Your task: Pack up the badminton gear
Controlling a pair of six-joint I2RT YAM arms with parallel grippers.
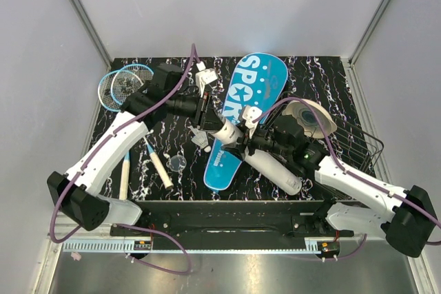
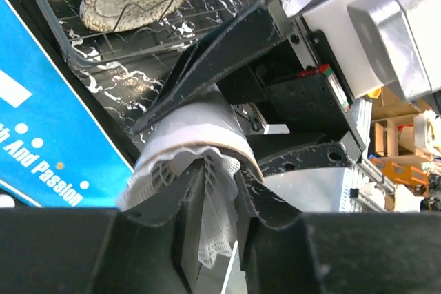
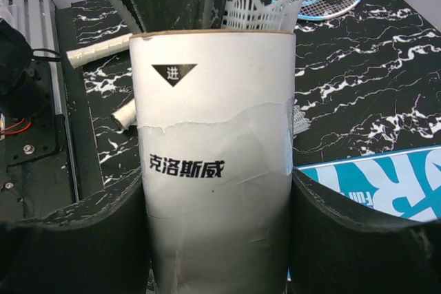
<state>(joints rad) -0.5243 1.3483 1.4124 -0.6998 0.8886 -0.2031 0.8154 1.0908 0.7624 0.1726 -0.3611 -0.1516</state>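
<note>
The right gripper (image 3: 217,211) is clenching the white tube (image 3: 213,115) between both fingers. It is gripping the tube at mid-body so that the open mouth is projecting beyond its fingertips, tilted toward the other arm, presumably to offer a steady target. The left gripper (image 2: 217,177) is meeting that mouth head-on, with a shuttlecock (image 2: 207,197) lying between its fingers. The shuttlecock's lacy skirt is protruding from the rim and its nose is hidden inside; whether those fingers are pinching or letting go cannot be told. The blue cover (image 1: 248,94) is lying flat beneath both grippers. The rackets (image 1: 124,86) are lying well to the left of the left gripper, apparently awaiting later packing.
</note>
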